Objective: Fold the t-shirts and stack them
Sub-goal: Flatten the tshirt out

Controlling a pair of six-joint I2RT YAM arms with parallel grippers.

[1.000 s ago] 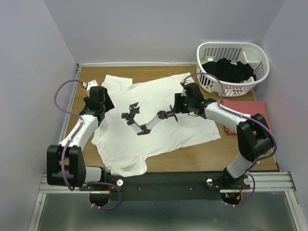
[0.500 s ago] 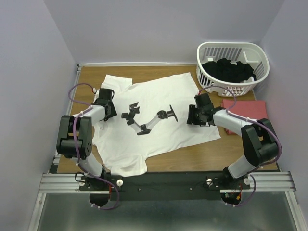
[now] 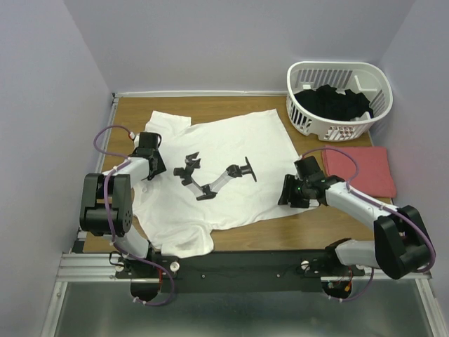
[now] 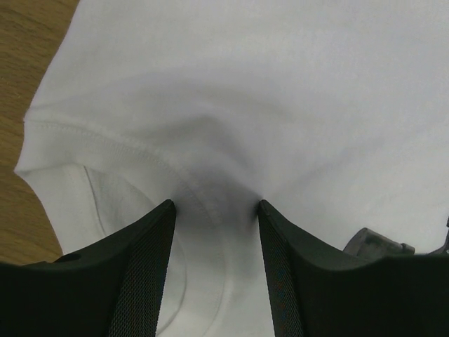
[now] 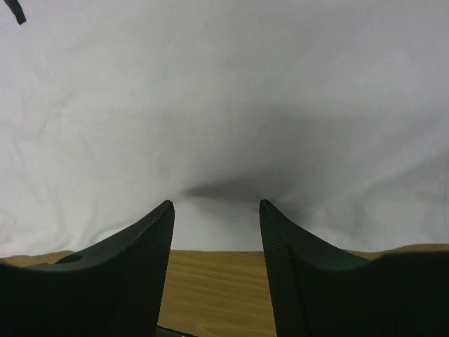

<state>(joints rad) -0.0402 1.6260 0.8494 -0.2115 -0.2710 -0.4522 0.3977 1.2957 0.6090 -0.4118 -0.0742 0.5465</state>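
The large white t-shirt point(image 3: 238, 140) lies spread flat across the table. My left gripper point(image 3: 149, 168) is down on its left side near the collar. In the left wrist view its jaws point(image 4: 216, 203) stand open, tips pressed into the white cloth point(image 4: 280, 84), a curved seam running between them. My right gripper point(image 3: 285, 194) is at the shirt's right near hem. There its jaws point(image 5: 216, 202) are open too, tips on the white fabric point(image 5: 224, 91), bare wood between the fingers. The salmon-red t-shirt point(image 3: 358, 170) lies folded at the right, beside the right arm.
A black and grey robot-arm picture is printed on the middle of the white shirt. A white slatted basket point(image 3: 330, 130) holding dark clothes stands at the back right corner. Lilac walls close in the table on three sides.
The right gripper has come from the shirt's upper right part toward me to its near right hem. The left gripper has come down by the left sleeve and its jaws have narrowed.
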